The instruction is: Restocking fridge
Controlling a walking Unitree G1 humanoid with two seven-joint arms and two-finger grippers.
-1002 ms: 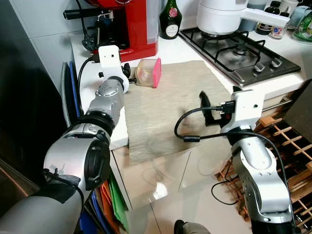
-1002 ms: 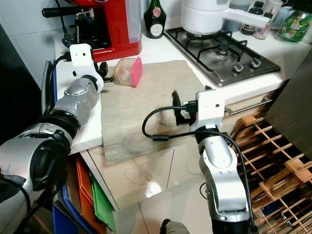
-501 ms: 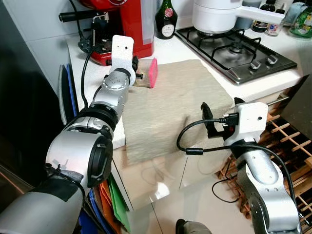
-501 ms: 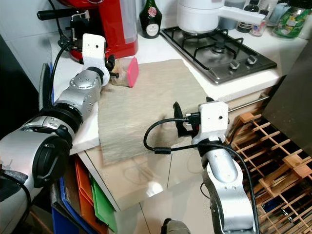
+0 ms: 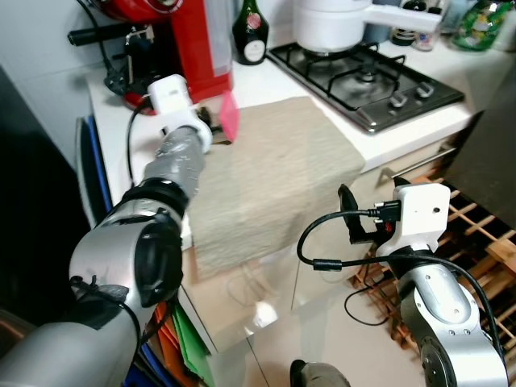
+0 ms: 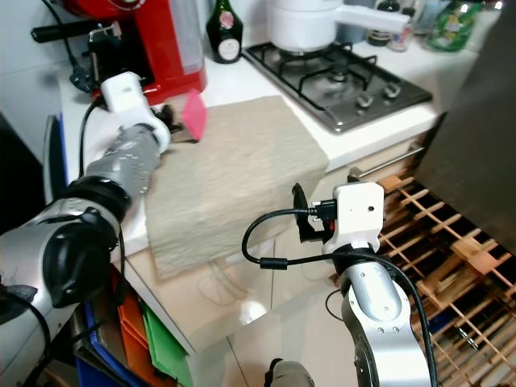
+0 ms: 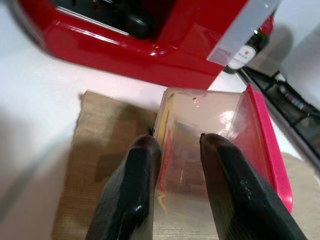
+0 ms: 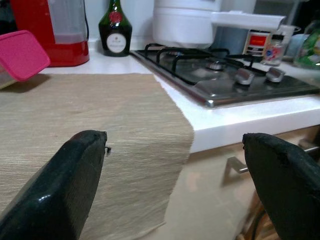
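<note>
A clear food container with a pink lid (image 5: 229,117) lies on its side on the beige mat (image 5: 274,161), just in front of the red coffee machine (image 5: 193,40). My left gripper (image 7: 175,142) has reached it from the left. Its two black fingers stand a little apart, with the container's clear wall (image 7: 190,125) not pinched between them. The container looks tipped, with a shadow under its lid (image 8: 22,55). My right gripper (image 8: 174,139) hangs wide open and holds nothing. It is in front of the counter edge, below the mat's front corner (image 6: 300,214).
A green bottle (image 5: 246,32) stands beside the coffee machine. The gas hob (image 5: 371,81) carries a white pot (image 5: 330,20) at the back right. A wooden wine rack (image 5: 484,234) sits low on the right. Coloured folders (image 6: 153,339) stand under the counter on the left.
My left gripper has pushed forward onto the container but its fingers are still apart, not closed on it. The right arm has dropped lower, off the counter edge. The camera has shifted too.
</note>
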